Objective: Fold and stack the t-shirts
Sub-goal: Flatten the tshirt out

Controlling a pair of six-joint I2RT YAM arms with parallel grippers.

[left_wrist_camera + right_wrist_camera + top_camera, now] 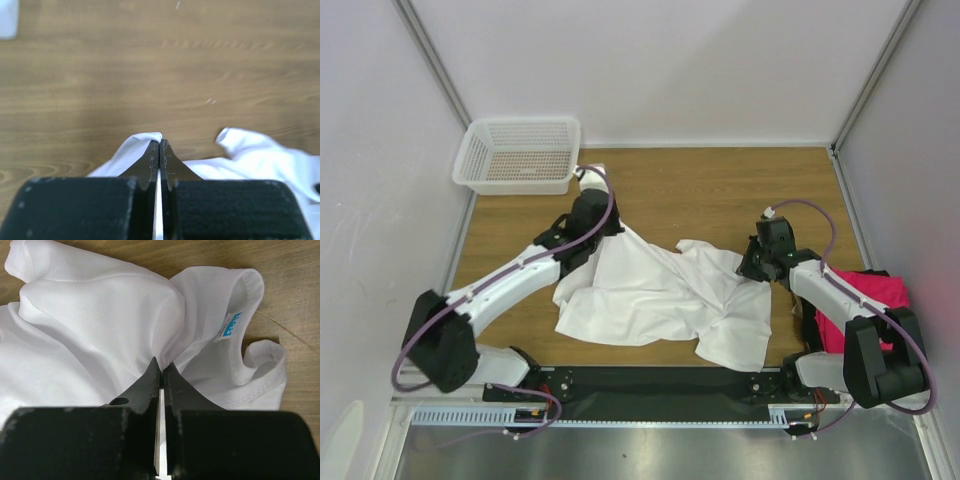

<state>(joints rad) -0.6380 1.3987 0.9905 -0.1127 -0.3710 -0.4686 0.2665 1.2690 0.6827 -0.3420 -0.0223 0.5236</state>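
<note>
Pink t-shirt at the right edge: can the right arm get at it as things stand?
Probably, but not yet: the pink t-shirt lies uncovered right beside that arm, yet the right gripper is shut on the white t-shirt and must release it first.

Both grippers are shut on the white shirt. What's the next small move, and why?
Probably raise both grippers a little and draw them apart. The left gripper pinches the white t-shirt at its far left edge, the right gripper pinches it near the collar tag, and the cloth between them lies crumpled, so tensioning should flatten it for folding.
</note>
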